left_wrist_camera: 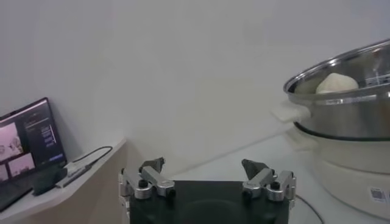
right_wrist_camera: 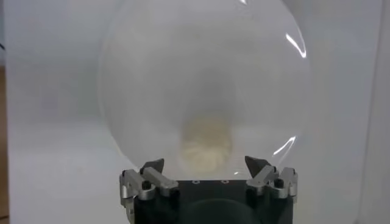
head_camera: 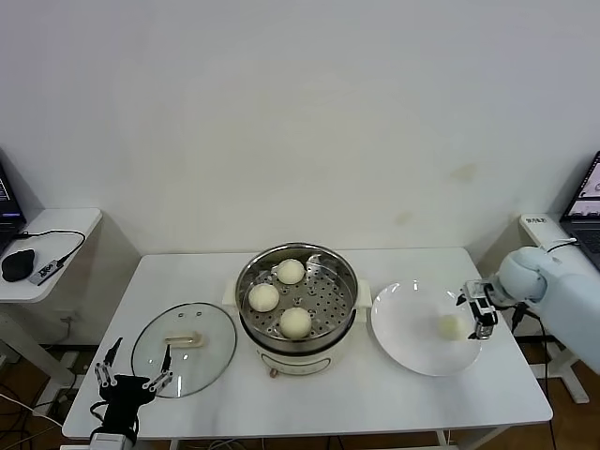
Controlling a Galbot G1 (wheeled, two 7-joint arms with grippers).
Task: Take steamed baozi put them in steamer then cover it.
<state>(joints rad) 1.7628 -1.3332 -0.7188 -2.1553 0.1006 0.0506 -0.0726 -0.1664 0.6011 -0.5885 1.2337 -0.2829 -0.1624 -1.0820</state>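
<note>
Three pale baozi [head_camera: 280, 298] lie on the perforated tray of the steel steamer [head_camera: 339, 270] at the table's middle. A fourth baozi [head_camera: 450, 326] lies on the white plate [head_camera: 403, 323] to the right; it also shows in the right wrist view [right_wrist_camera: 206, 143]. My right gripper [head_camera: 482, 315] is open at the plate's right rim, close beside that baozi, empty [right_wrist_camera: 205, 165]. The glass cover [head_camera: 184, 349] with its cream handle lies flat left of the steamer. My left gripper [head_camera: 133, 367] is open and empty at the front left table edge [left_wrist_camera: 204, 167], by the cover's rim. The steamer shows in the left wrist view [left_wrist_camera: 347, 109].
A side table [head_camera: 56, 234] at the far left holds a mouse, cable and laptop [left_wrist_camera: 27, 143]. Another laptop [head_camera: 586, 202] stands at the far right. A white wall lies behind the table.
</note>
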